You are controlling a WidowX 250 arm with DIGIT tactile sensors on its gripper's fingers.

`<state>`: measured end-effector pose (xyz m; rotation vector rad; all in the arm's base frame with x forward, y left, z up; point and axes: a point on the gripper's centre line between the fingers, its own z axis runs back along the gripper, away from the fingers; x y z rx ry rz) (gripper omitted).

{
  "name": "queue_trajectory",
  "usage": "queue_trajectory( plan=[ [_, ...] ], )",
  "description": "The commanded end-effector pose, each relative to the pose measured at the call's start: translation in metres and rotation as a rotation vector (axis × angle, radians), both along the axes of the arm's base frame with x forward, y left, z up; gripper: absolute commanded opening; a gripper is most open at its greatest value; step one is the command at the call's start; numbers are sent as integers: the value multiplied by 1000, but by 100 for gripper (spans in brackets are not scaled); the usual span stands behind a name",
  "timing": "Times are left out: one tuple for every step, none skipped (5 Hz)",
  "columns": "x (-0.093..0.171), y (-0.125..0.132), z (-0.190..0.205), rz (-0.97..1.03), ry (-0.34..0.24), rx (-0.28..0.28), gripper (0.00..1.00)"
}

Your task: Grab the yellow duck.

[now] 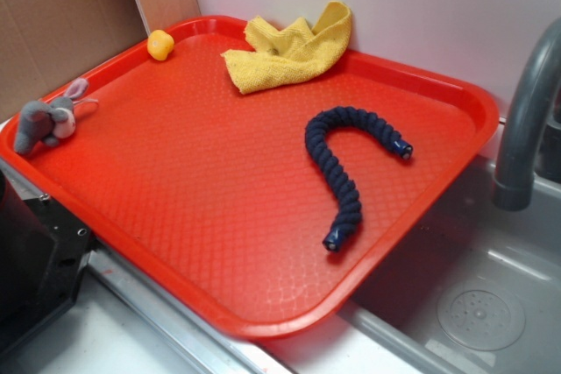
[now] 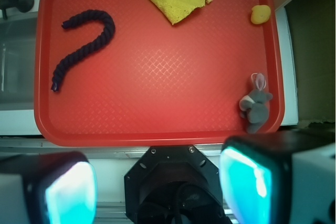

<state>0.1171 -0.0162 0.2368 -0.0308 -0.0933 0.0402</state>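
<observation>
Yellow duck (image 1: 159,44) is sitting at a far corner of the red tray (image 1: 219,304), just beside the raised rim, and nothing is touching it; in the wrist view the same duck (image 2: 260,14) is showing at the upper right corner of the tray (image 2: 157,129). It is looking small, rounded and glossy. Near it, along the far edge, a crumpled yellow cloth (image 1: 289,50) is lying partly against the pale wall behind the tray, apart from the duck. A grey plush mouse (image 1: 48,120) with pink ears is resting at the tray's edge on the same side as the duck, well apart from it, and it is clearly bigger than the duck. A dark blue twisted rope (image 1: 351,159), bent like a hook, is lying on the other half of the tray, far from the duck. The tray is sitting over the edge of a grey sink (image 1: 482,304), and a grey faucet (image 1: 526,120) is rising next to it. The gripper (image 2: 157,182) is hanging above the near edge of the tray, well apart from the duck; its two fingers (image 2: 247,182) are standing wide from each other and are holding nothing between them.
</observation>
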Motion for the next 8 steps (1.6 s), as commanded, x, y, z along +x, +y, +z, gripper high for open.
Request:
queue_trajectory(
  plan=[
    [0, 0, 0, 0, 0, 0, 100],
    [21, 50, -50, 206, 153, 111, 100],
    [58, 83, -101, 448, 19, -8, 100],
    [89, 117, -120, 702, -83, 82, 100],
    [104, 165, -145, 951, -97, 129, 100],
    [104, 165, -145, 951, -97, 129, 100],
    [104, 165, -145, 951, -97, 129, 100],
    [104, 165, -145, 951, -97, 129, 100]
  ],
)
